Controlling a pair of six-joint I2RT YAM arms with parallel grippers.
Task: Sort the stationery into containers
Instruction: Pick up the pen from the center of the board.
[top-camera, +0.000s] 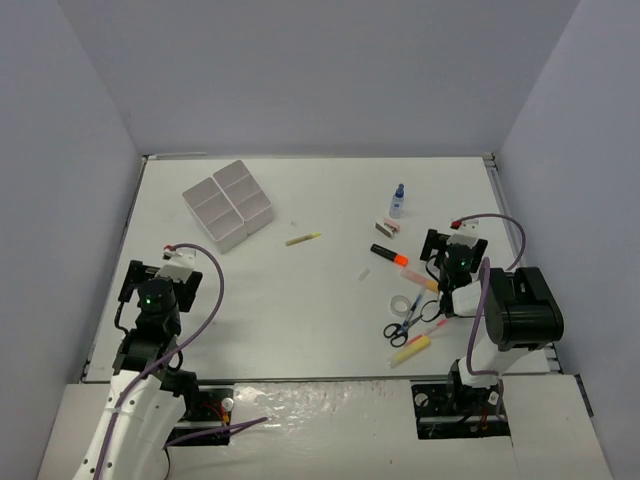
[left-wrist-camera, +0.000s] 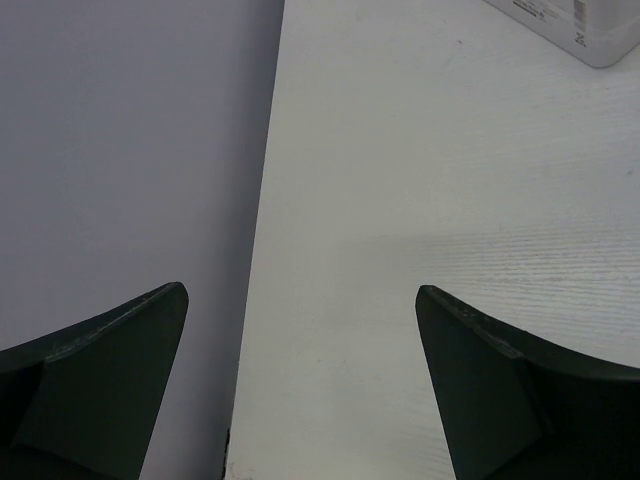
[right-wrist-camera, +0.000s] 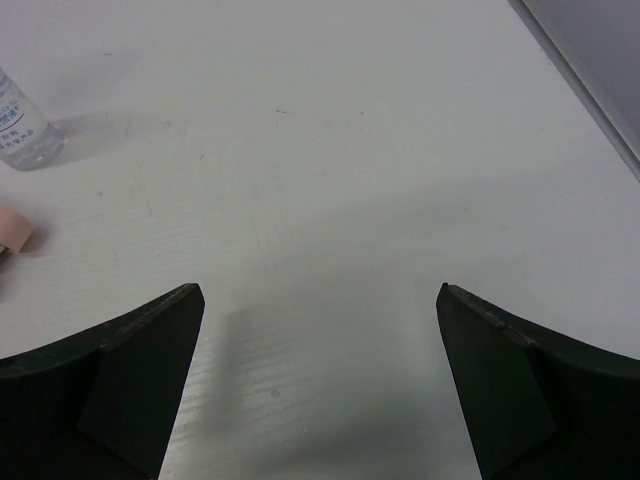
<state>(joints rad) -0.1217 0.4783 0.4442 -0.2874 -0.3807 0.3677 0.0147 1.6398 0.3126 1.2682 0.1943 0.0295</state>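
Left hand (left-wrist-camera: 300, 295): jaws spread wide, nothing between them, sitting over the left edge of the table (top-camera: 300, 320) right by the side wall. White six-compartment tray (top-camera: 228, 237) is back-left on the table, turned at an angle; its corner just shows in the left wrist view. Thin yellow highlighter (top-camera: 303, 239) lies alone right of the tray, well apart from it. The rest of the stationery is clustered right of centre: blue-capped bottle (top-camera: 398, 200) upright at the back, pink stapler (top-camera: 385, 228) just in front of it, orange-black highlighter (top-camera: 390, 255), then white tape roll (top-camera: 402, 303), black-handled scissors (top-camera: 398, 328) and fat yellow highlighter (top-camera: 412, 349) nearest the arm bases. Right hand (right-wrist-camera: 320, 290): also released, jaws wide and gripping nothing, over bare table right of the bottle and stapler.
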